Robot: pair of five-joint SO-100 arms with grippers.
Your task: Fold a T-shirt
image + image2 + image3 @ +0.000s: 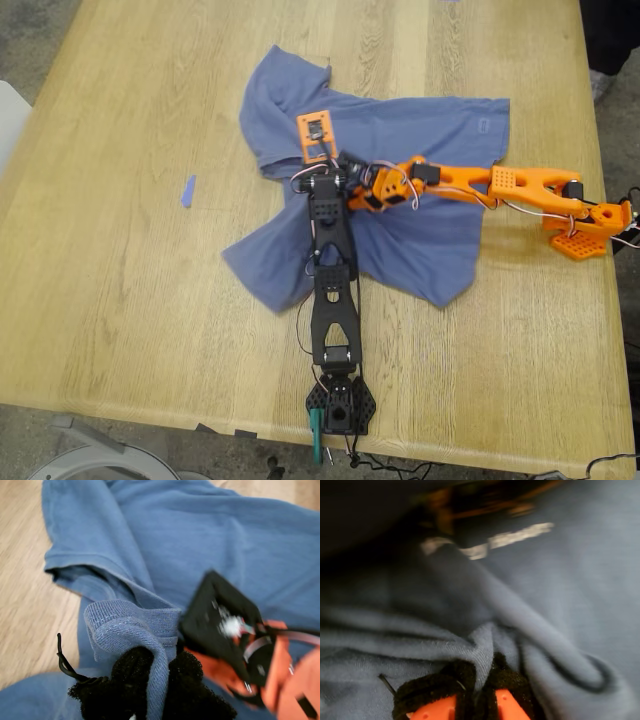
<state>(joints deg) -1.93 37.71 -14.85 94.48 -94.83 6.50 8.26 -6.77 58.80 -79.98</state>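
The slate-blue T-shirt (400, 200) lies crumpled across the middle of the wooden table (120, 300); a small light print on it is visible. My first gripper (157, 680), on the black arm reaching in from the near edge (332, 290), is shut on the shirt's ribbed collar (130, 622), which stands up between its black pads (127, 677). My second gripper (479, 690), on the orange arm coming from the exterior view's right (470, 185), is shut on a raised fold of the shirt (485, 650). The two grippers meet close together over the shirt's middle (350, 185).
A tiny blue scrap (188, 190) lies on the table to the exterior view's left of the shirt. The orange arm's base (585, 230) sits near the right edge, the black arm's base (340, 405) at the near edge. A dark shape (610, 35) shows at the top right corner.
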